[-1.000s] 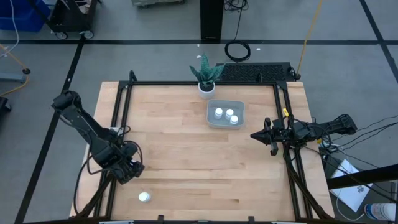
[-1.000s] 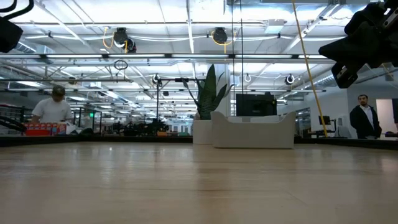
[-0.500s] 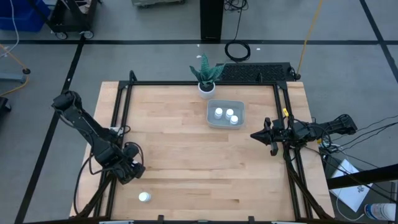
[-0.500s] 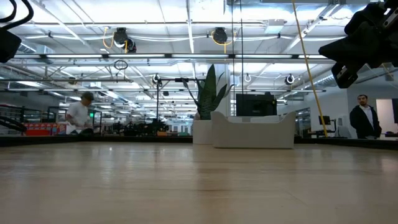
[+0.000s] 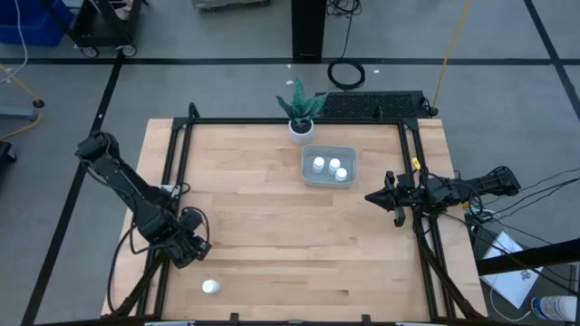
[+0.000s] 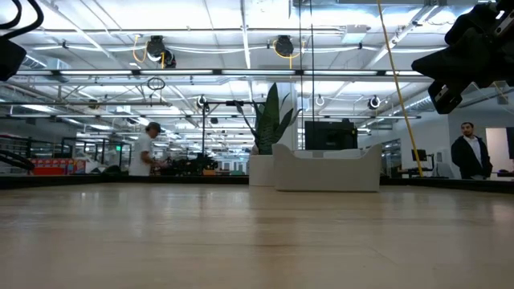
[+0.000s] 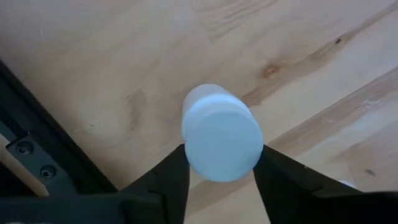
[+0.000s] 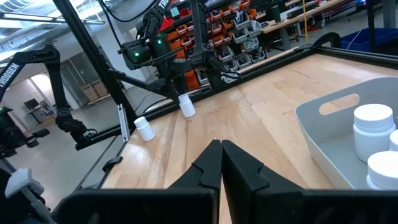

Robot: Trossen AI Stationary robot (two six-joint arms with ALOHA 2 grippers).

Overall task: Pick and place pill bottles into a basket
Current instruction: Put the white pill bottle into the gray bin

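Three bottles (image 5: 328,167) sitting in the basket (image 5: 309,177). Left gripper (image 7: 219,167) clamping a fourth at the surface's (image 5: 272,235) near-left; fifth (image 5: 210,287) lying loose nearby. Right gripper (image 8: 221,151) idling pinched closed, empty, at right edge.

Layout: basket (image 5: 328,166) at table's (image 5: 272,226) far centre, plant pot (image 5: 300,129) behind its left corner.
Three pill bottles (image 5: 330,167) stand inside the basket; one bottle (image 5: 210,287) stands near the front left edge, another (image 7: 222,134) between the left gripper's (image 5: 193,245) fingers. Right gripper (image 5: 376,196) sits at right edge.
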